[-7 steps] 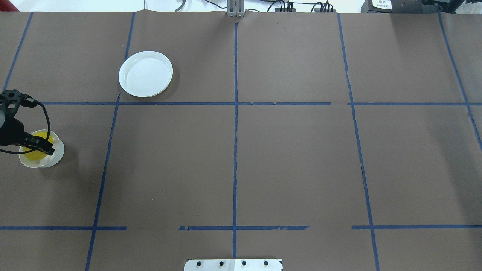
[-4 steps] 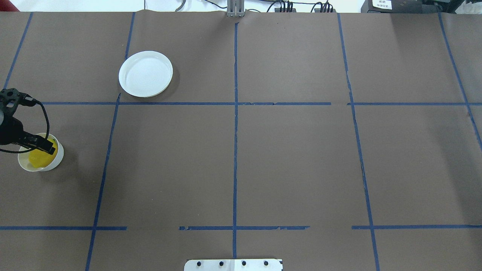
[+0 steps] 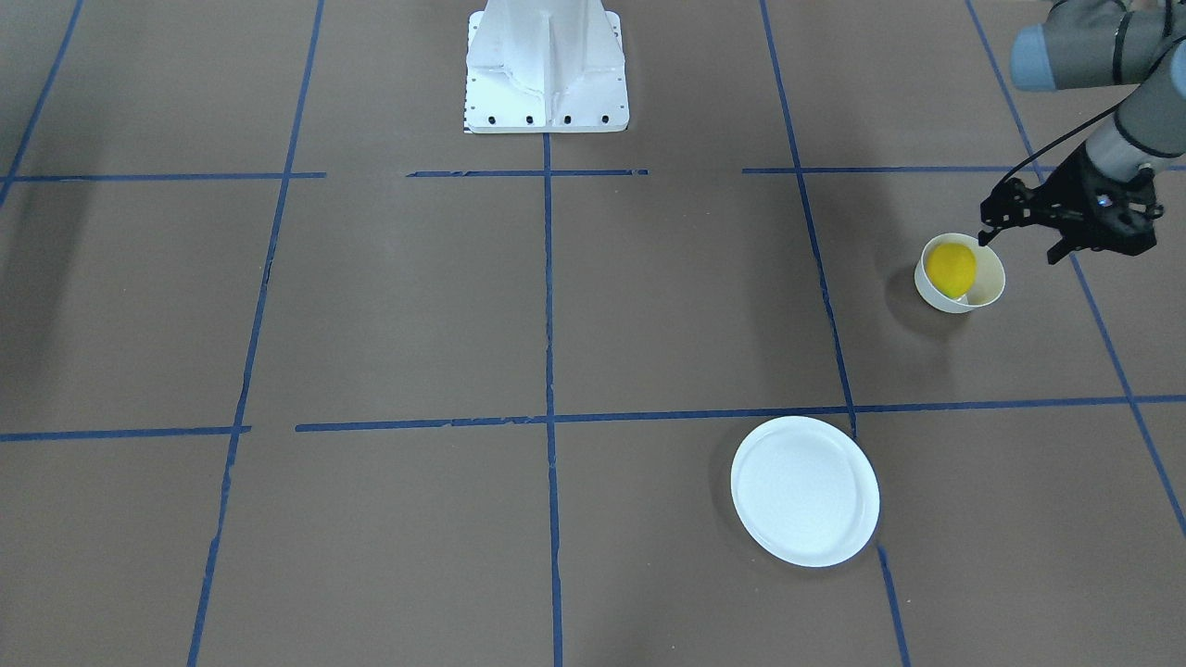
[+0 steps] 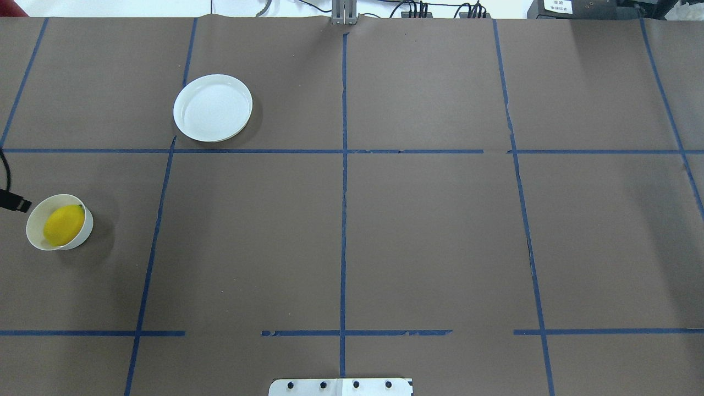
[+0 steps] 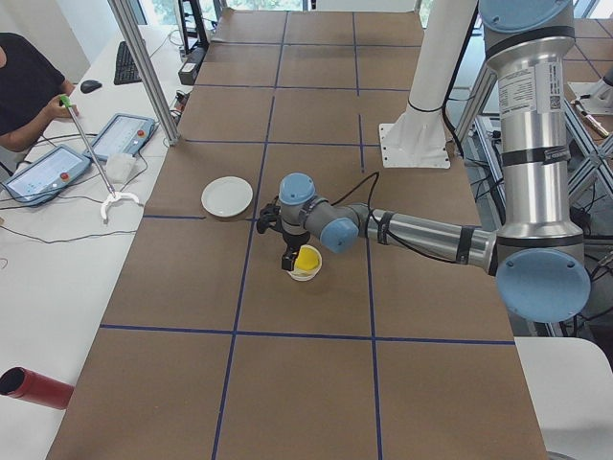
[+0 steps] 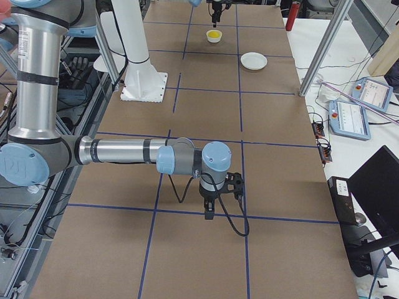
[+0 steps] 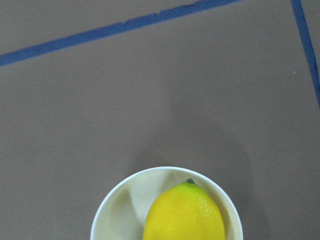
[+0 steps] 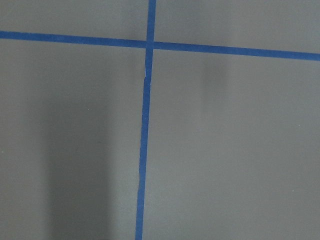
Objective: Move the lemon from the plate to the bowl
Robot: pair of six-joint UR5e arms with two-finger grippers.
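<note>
The lemon [image 7: 184, 215] has finely dimpled, faintly glossy skin; bowl [image 7: 120, 210] and plate [image 4: 213, 108] look smooth; the table [image 4: 440, 220] wears matt brown paper.

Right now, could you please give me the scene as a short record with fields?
lemon: lying inside the bowl
bowl: upright, on the robot's left side
plate: empty, set apart from the bowl
left gripper: open, holding nothing, just off the bowl's rim
right gripper: far from both dishes; whether it is open or shut cannot be told
task state: lemon appears delivered
</note>
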